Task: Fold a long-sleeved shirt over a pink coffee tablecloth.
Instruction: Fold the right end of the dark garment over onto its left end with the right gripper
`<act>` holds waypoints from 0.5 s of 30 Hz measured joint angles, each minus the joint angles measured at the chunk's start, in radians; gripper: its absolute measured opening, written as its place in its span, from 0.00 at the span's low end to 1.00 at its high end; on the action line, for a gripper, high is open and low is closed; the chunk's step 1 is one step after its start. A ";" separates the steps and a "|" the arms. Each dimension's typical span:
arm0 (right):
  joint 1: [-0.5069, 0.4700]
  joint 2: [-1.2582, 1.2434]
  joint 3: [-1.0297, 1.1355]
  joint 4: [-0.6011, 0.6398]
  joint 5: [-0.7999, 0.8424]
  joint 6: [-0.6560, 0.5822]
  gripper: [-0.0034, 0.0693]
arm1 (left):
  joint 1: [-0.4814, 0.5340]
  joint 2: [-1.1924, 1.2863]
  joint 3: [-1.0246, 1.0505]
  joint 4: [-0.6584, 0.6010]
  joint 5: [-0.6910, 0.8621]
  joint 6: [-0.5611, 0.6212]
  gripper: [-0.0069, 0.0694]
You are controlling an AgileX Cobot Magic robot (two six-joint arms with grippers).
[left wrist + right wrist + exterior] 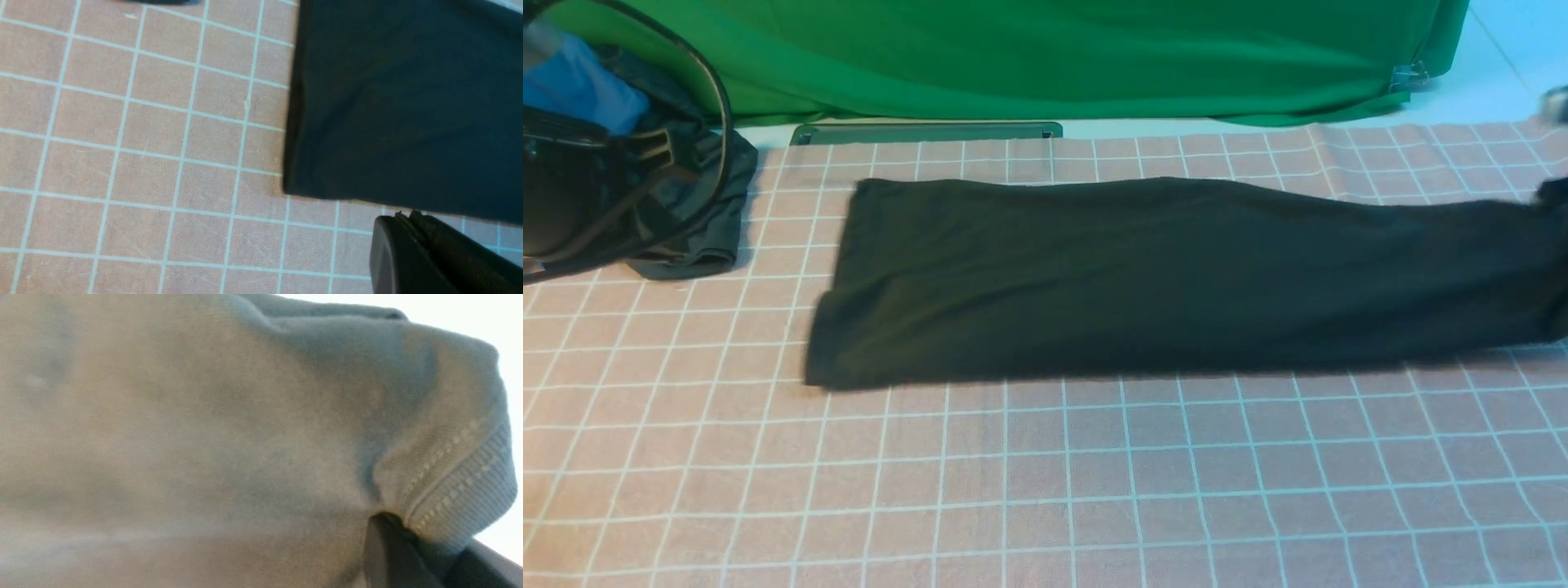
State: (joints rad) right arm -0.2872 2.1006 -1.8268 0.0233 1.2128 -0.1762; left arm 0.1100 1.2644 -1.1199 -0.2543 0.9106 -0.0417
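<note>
The black long-sleeved shirt [1160,278] lies folded into a long band across the pink coffee tablecloth [1045,490]; its print and label are hidden. At the right edge of the front view its end [1553,196] rises out of frame. In the right wrist view the shirt's cloth fills the picture, and my right gripper [408,535] is shut on it just below a ribbed, stitched hem [461,490]. My left gripper [402,214] is shut with nothing in it, high above the table, left of the shirt.
A smaller dark garment [707,212] and a blue one [580,86] lie at the far left under my left arm [572,180] and its cable. A green cloth [1029,57] hangs behind the table, with a grey strip [927,132] at its foot.
</note>
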 joint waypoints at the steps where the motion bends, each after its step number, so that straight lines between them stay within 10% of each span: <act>1: 0.000 -0.004 -0.002 0.000 0.002 0.000 0.20 | 0.000 0.000 0.000 0.000 0.000 0.000 0.11; 15: 0.317 -0.177 -0.159 0.261 0.000 0.049 0.20 | 0.000 -0.002 0.000 -0.057 -0.004 0.005 0.11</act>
State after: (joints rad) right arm 0.0293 1.9237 -1.9857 0.2847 1.2127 -0.1271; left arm 0.1100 1.2623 -1.1199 -0.3117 0.9061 -0.0372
